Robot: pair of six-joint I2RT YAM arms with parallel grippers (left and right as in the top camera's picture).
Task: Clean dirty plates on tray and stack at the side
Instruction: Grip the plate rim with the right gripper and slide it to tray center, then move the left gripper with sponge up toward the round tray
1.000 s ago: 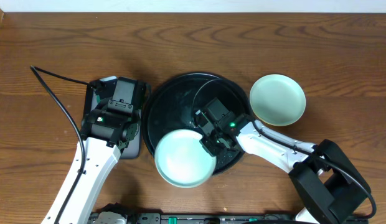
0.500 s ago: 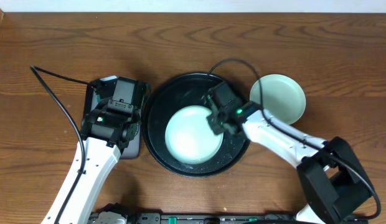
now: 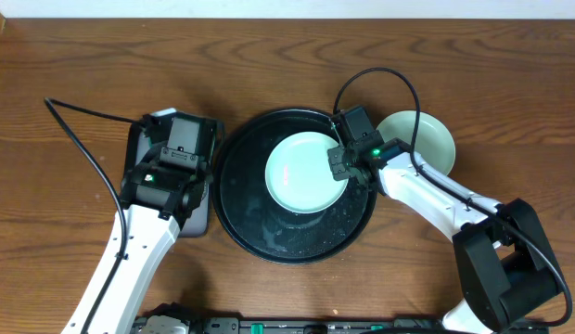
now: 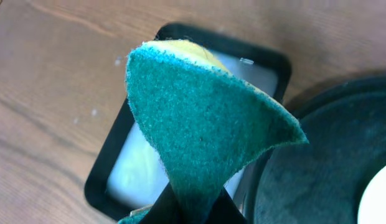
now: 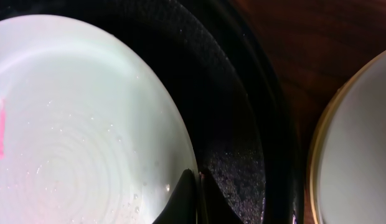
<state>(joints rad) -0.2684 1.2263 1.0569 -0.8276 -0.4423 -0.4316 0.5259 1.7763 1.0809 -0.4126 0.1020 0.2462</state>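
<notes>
Judging this the transfer step: right claw [image 3: 338,167] clamped on the rim of a pale mint round plastic plate [image 3: 301,172], pink-smeared, over the upper right of the glossy black round tray [image 3: 241,218]. Next needs a level carry onto the pale green round plate [image 3: 427,139] just right of the tray; left claw [image 4: 193,208] pinches a green scouring sponge [image 4: 205,124] left of it.

Overhead view: illumination is even and diffuse. The grain of the table [image 3: 65,56] is sharp, and shadows are soft and short. The tray [image 3: 246,213] shows a faint pale sheen on its glossy floor. Left wrist view: the green sponge [image 4: 205,124] is crisp, the wood behind it soft. Right wrist view: the mint plate [image 5: 87,124] is bright, nearly washed out, and the surrounding wood is dim.
</notes>
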